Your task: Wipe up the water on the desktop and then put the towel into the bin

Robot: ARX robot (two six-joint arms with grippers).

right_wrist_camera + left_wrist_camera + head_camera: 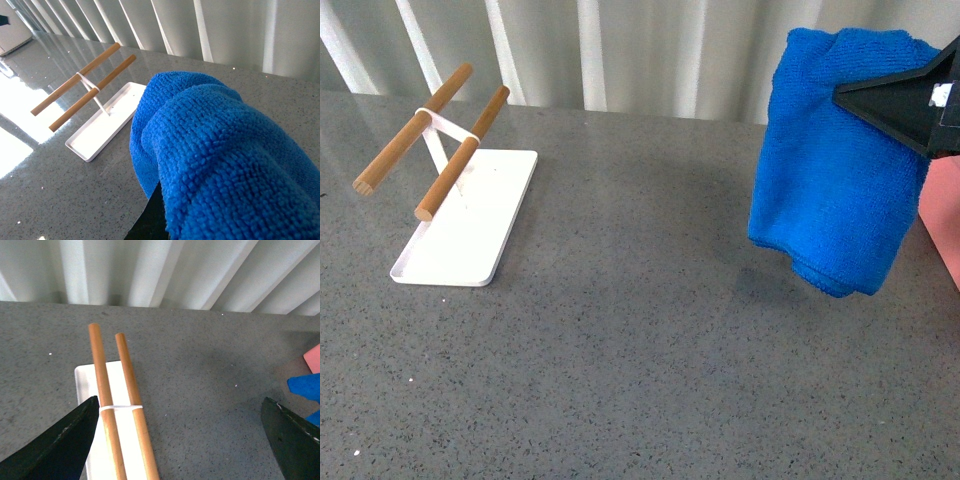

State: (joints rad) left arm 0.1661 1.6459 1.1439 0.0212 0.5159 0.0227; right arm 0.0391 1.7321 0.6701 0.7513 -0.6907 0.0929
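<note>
At the far left stands one white tray point(470, 240) carrying two wooden rods point(415, 125) on a thin stand. The left gripper point(180, 402) hangs above them with its fingers spread wide and nothing between them. Across the middle runs the desktop point(620, 350), speckled grey, with no puddle I can make out (a thin film would be hard to see on this stone). Further right, the towel point(835, 170), just one, hangs bunched and clear of the desktop, pinched at its upper edge by the right gripper point(860, 98). In the right wrist view the blue pile fills most of the picture. At the right edge shows a strip of the single pink bin point(947, 210), just beside the hanging cloth. The step in hand looks like carrying the towel to the bin. To do it well, the drooping lower fold should pass above the rim rather than drag across it. The pinch should be let go only once the whole bundle hangs inside the walls, or a corner may drape over the edge.
</note>
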